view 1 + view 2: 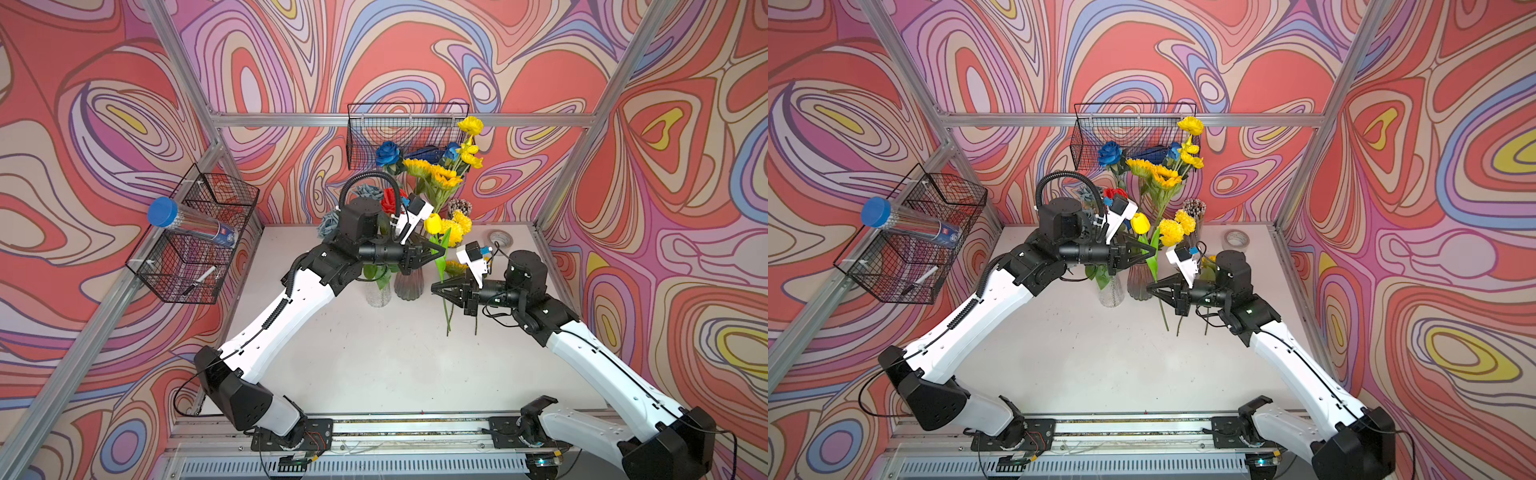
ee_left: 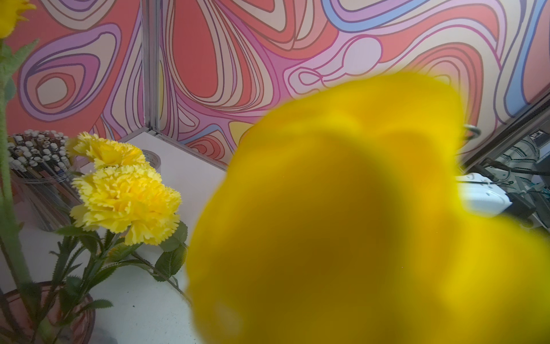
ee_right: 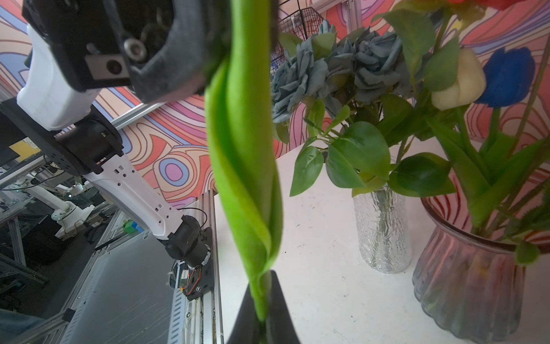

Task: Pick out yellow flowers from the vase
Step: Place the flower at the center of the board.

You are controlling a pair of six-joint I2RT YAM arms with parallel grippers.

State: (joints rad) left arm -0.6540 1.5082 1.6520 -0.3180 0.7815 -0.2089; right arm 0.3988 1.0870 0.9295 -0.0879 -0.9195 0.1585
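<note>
Bright, even light filled both top views, with faint shadows and straight lines staying straight toward the edges. A yellow tulip (image 2: 342, 223) loomed blurred across the left wrist view.

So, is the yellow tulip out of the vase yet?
The yellow tulip is out: its stem runs down beside the pink vase, not into it, with the left gripper and right gripper both shut on it.

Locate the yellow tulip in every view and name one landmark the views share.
Both top views: yellow tulip near the centre, above the vases.
Left wrist: blurred bloom close to the lens, filling much of the picture.
Right wrist: bloom not shown; only its green stem runs through the middle.
Shared landmark: ribbed tinted vase.
</note>
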